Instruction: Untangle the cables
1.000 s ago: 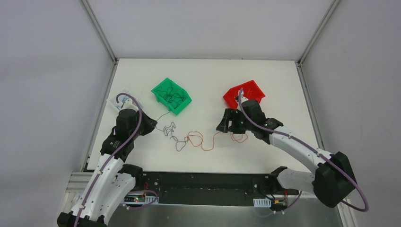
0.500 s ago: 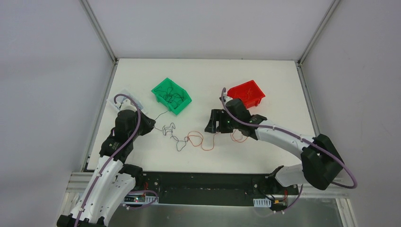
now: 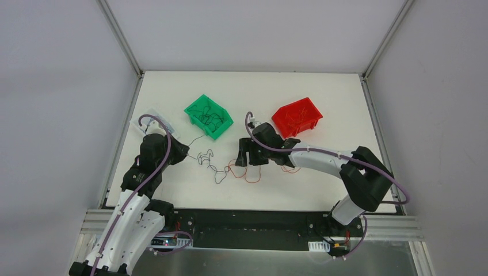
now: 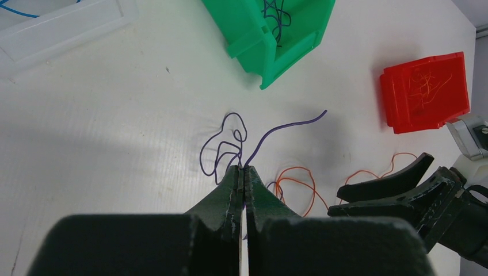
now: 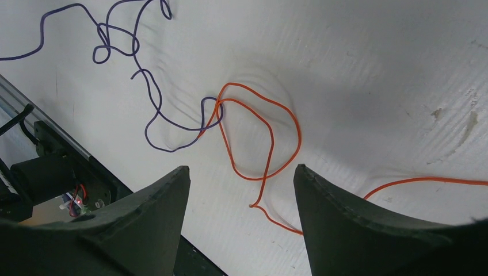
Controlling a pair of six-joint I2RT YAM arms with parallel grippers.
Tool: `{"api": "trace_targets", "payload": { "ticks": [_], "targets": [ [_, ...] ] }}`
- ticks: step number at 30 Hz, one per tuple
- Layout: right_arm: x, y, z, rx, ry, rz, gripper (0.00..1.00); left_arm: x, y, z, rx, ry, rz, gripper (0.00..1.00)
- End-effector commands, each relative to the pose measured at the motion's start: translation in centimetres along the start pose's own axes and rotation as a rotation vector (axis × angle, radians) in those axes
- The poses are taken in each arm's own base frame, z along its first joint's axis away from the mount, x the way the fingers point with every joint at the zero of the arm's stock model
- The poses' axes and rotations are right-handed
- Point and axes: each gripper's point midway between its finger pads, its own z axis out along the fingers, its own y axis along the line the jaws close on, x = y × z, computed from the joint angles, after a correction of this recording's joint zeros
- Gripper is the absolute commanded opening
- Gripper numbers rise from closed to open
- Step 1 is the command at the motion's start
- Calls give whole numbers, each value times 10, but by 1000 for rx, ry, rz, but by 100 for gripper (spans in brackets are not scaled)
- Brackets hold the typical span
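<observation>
Now left gripper (image 4: pixel 243 170) pinches a thin squiggly purple cable (image 4: pixel 288 126); right gripper (image 5: pixel 240 170) gapes above looped orange cable (image 5: pixel 298 135).

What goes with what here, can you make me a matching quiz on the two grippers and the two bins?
Things:
1. left gripper
2. right gripper
3. green bin
4. red bin

States:
A. holds orange strands
B. shut on the purple cable
C. holds dark strands
D. open, above the orange cable

Pairs: 1-B, 2-D, 3-C, 4-A
</observation>
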Motion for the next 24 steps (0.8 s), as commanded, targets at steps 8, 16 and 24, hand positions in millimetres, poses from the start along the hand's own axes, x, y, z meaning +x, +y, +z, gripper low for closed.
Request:
{"api": "trace_targets", "payload": {
  "ticks": [8,16,24],
  "targets": [
    [-13,11,13,4,-20,6,65,-5,-1,-1,0,-15,1,0],
    [1,7,15,41,43,11,60,-7,-2,-2,-3,-16,6,0],
    [22,-10,9,96,95,28,52,-7,0,0,-14,-10,8,0]
  ]
}}
